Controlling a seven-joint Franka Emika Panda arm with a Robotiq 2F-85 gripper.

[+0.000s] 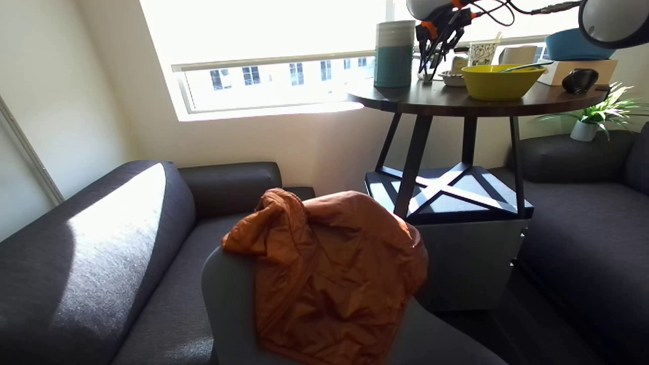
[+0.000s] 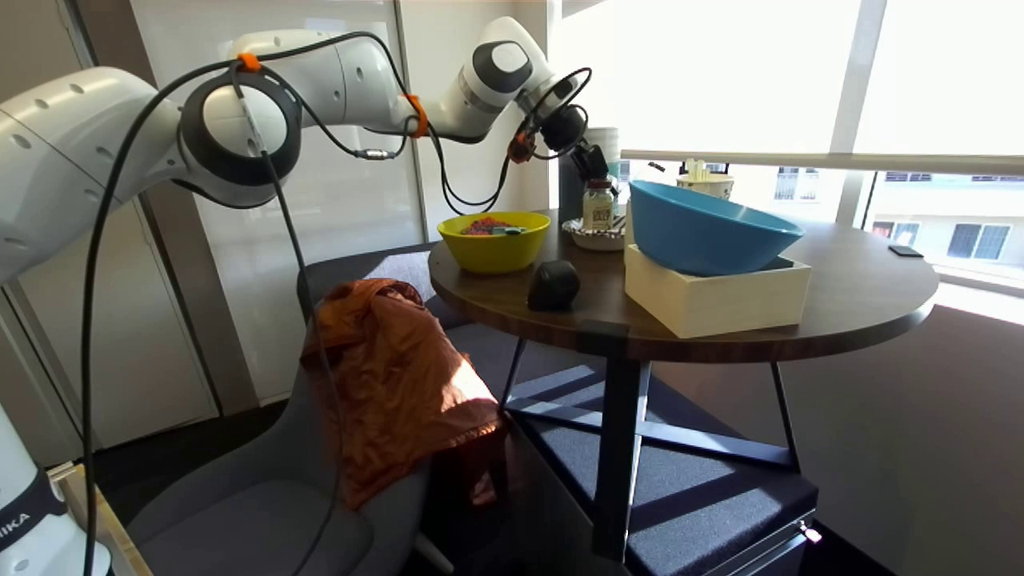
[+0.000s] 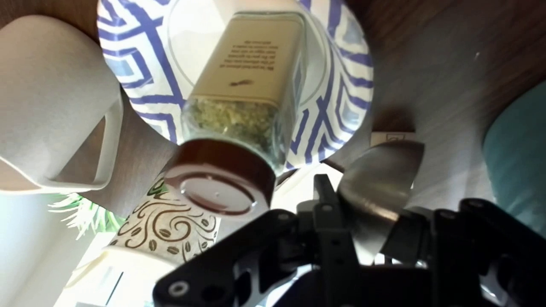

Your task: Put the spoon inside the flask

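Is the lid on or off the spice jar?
On: the wrist view shows the brown lid fitted over the spice jar's end.

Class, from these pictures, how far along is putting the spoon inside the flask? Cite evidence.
Done, it seems: the grasp; in the wrist view the spoon looks caught in the claw.
In hand: the transfer to the flask; the spoon is outside it, a strip of table showing between.
Left: probably raising the spoon, since in an exterior view the claw reaches below the flask's top, then lowering it inside and releasing.

Right of centre in an exterior view, a blue bowl (image 2: pixel 696 234) sat tilted on a pale box (image 2: pixel 736 304), perhaps partly inside.
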